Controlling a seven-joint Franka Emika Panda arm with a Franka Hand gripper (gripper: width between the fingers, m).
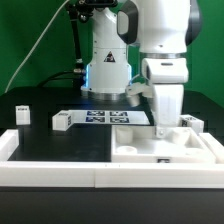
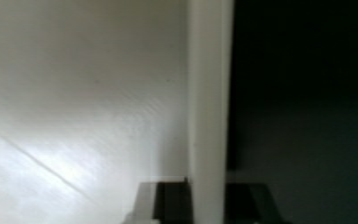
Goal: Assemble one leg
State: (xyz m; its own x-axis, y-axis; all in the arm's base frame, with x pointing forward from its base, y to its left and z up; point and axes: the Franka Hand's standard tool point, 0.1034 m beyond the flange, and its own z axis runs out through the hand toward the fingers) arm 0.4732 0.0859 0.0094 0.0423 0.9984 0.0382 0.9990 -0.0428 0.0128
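The large white square tabletop piece (image 1: 140, 150) lies at the exterior view's right, inside the white frame. My gripper (image 1: 165, 120) reaches straight down onto its far rim. In the wrist view the rim (image 2: 208, 100) runs as a thin white strip between my two dark fingers (image 2: 167, 203), which press against it from both sides; my gripper (image 2: 208, 205) is shut on it. Two small white tagged legs (image 1: 22, 113) (image 1: 62, 121) stand on the black table at the exterior view's left, far from the gripper. Another small white post (image 1: 190, 122) stands behind the tabletop.
The marker board (image 1: 105, 117) lies flat before the robot base. A white frame wall (image 1: 60, 172) runs along the table's front and left side (image 1: 8, 145). The tabletop's flat face (image 2: 87, 110) fills half the wrist view; the black table (image 2: 309, 100) fills the other half.
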